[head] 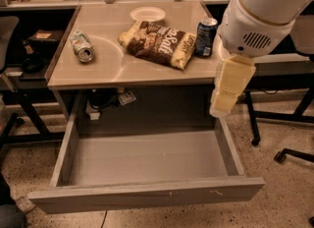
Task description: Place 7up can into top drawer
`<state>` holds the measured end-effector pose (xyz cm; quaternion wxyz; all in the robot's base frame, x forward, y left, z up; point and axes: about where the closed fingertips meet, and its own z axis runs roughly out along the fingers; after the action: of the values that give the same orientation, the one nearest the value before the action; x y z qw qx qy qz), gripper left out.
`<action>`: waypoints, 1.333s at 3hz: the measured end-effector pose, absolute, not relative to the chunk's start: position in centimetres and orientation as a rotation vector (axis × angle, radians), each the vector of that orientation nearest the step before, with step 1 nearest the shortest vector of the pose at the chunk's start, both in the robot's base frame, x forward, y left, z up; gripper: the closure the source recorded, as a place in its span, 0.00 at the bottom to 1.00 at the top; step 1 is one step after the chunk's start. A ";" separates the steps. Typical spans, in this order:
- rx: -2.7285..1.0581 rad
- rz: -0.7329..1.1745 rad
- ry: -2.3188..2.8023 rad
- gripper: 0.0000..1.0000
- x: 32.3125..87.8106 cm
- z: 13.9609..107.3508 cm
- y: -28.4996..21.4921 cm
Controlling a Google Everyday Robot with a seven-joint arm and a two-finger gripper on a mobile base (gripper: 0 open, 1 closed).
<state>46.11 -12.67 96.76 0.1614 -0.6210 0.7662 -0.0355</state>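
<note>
While the top drawer (147,195) stands pulled wide open below the worktop (108,70), with nothing on its grey bottom, the 7up can (82,46) is not yet in it. The can lies on its side near the left edge of the worktop, silver top turned toward the camera.

A crumpled brown and yellow snack bag (157,42) lies at the middle of the worktop. A dark blue can (205,37) stands upright just to the right of the bag, and a small white dish (147,14) sits behind the bag.

My robot's white arm (265,11) fills the upper right of the view. Its pale cream hand (222,108) hangs pointing downward off the right front corner of the worktop, above the drawer's right wall. It is well apart from the 7up can, with the bag and the blue can between them. The hand carries nothing that I can see, and I cannot tell whether it is open or closed.

I judge this to be the reach, with the pickup not yet begun. The next move calls for bringing the hand leftward across the worktop, high enough to pass over the bag and the blue can. It then has to come down over the 7up can and close across its round body. Lying on its side, the can may roll if nudged.
</note>
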 end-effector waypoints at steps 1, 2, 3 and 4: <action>-1.747 -0.045 2.145 0.00 47.8 96.5 -8.4; -1.778 -0.008 2.100 0.00 49.6 96.6 -3.8; -1.778 -0.008 2.100 0.00 49.6 96.6 -3.8; -1.759 0.021 2.079 0.00 50.2 96.0 -1.1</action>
<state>50.21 -1.08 95.97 0.2073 -0.6319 0.7468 0.0075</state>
